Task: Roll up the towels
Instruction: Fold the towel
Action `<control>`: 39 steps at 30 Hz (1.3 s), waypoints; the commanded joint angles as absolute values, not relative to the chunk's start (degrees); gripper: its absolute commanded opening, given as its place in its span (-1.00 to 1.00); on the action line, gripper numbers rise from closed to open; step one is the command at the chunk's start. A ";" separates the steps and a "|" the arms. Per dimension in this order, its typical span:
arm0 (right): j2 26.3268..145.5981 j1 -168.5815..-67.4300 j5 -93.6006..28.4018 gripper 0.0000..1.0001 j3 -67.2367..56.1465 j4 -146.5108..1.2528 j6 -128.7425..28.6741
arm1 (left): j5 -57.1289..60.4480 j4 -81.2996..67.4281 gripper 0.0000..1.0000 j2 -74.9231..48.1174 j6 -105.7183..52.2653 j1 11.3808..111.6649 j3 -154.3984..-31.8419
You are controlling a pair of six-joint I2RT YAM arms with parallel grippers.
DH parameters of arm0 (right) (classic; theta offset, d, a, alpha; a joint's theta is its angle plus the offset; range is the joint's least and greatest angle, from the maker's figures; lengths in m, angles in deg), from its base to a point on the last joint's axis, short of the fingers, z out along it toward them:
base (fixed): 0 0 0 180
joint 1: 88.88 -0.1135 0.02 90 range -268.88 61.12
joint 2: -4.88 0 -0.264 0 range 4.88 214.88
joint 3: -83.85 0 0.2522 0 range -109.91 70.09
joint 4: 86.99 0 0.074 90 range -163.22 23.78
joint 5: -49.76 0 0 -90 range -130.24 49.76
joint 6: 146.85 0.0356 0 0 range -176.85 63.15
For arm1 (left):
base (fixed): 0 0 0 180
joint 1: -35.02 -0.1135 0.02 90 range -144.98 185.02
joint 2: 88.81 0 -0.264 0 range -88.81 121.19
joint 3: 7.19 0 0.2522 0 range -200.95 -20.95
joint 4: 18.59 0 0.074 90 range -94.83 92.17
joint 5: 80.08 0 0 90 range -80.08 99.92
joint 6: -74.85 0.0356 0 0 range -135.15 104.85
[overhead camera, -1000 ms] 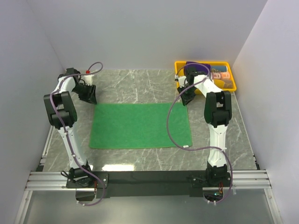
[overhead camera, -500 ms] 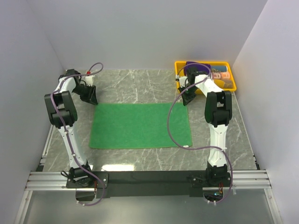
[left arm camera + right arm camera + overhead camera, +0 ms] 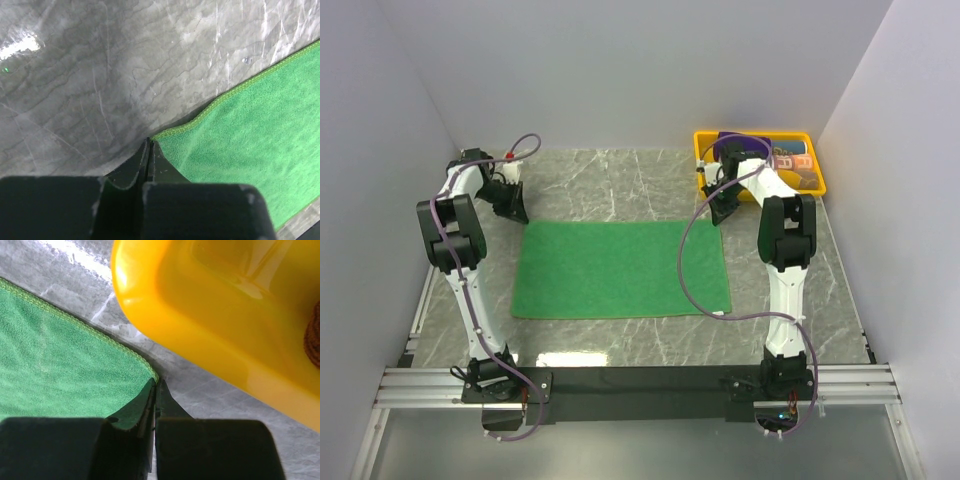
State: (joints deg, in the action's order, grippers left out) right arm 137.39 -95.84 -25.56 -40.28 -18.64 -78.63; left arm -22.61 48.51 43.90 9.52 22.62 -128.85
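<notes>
- Top external view: a bright green rectangular cloth towel (image 3: 610, 270) lies flat beside a yellow plastic tray (image 3: 810, 138).
- A dark purple cloth towel (image 3: 745, 140) sits inside the tray.
- The right gripper (image 3: 156, 382) pinches the green corner nearest the tray.
- The left gripper (image 3: 150, 142) pinches the other far corner, well away from the tray.

A lab test cell: plain white walls (image 3: 620, 70), marble-patterned table (image 3: 620, 180), aluminium rail (image 3: 640, 385)
</notes>
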 commanded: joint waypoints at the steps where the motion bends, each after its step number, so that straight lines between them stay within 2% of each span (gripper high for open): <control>1: 136.89 -94.68 -24.69 -1.00 -43.28 -19.17 -78.03 | -24.80 48.34 -0.99 44.00 8.76 22.72 -131.16; 13: 133.21 -93.80 -21.08 -1.00 -44.44 -16.63 -81.01 | -25.76 47.29 -0.99 38.03 10.34 22.46 -129.68; 24: 122.41 -93.71 -18.01 -1.00 -35.48 -16.10 -85.23 | -28.93 47.98 -0.99 24.40 17.01 20.96 -116.85; 30: 112.40 -93.71 -16.95 -1.00 -23.01 -17.24 -89.44 | -29.19 53.25 -0.99 15.35 26.23 18.15 -107.45; 39: 100.86 -93.89 -18.88 -1.00 1.24 -20.48 -96.83 | -24.63 57.05 -0.99 -1.86 41.10 12.79 -84.17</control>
State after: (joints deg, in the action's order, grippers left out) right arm 103.73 -94.14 -17.91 -3.75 -18.42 -92.97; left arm -26.88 54.94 3.37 33.71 12.98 -89.68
